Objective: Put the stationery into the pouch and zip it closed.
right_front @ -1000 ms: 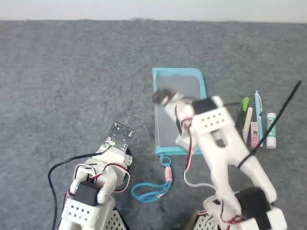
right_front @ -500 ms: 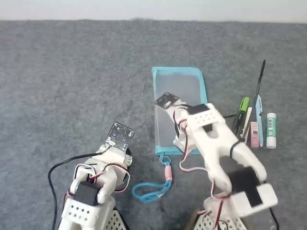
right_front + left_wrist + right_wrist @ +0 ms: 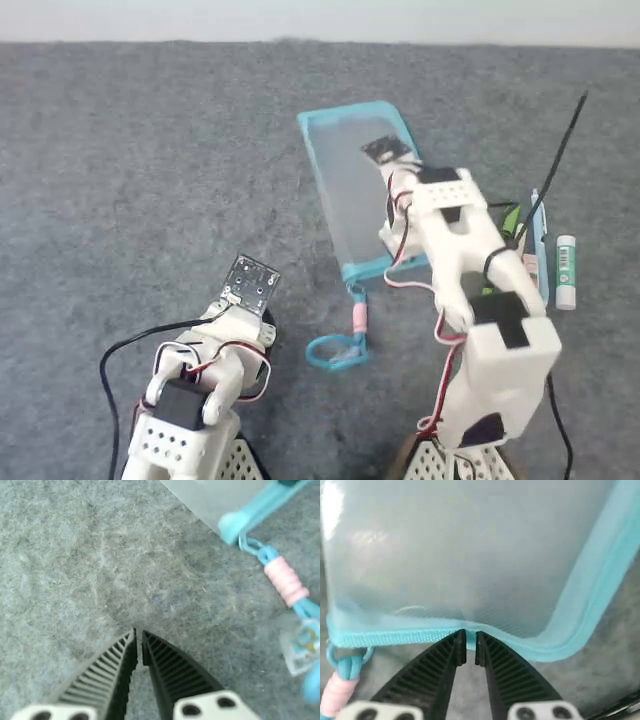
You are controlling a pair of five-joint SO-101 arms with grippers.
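Note:
The clear pouch [image 3: 350, 185] with turquoise trim lies slanted on the grey carpet. My right gripper [image 3: 398, 258] is at its near zipper edge. The right wrist view shows that gripper [image 3: 470, 636] shut on the pouch's [image 3: 470, 555] turquoise zipper edge. A pink-beaded strap [image 3: 357, 318] trails from the pouch corner. To the right lie a green marker [image 3: 510, 218], a blue pen [image 3: 541, 240] and a white glue stick [image 3: 566, 270], partly behind the right arm. My left gripper [image 3: 139, 636] is shut on nothing, low over bare carpet near the pouch corner [image 3: 235, 527] and strap [image 3: 285, 580].
The strap's blue loop [image 3: 335, 352] lies between the two arms. A black cable [image 3: 560, 150] rises from the right arm over the stationery. Open carpet spreads to the left and beyond the pouch.
The right arm stretched farther out and dragged the pouch away and to the left, turning it. The strap was pulled along and its loop bunched up. The left arm stayed still.

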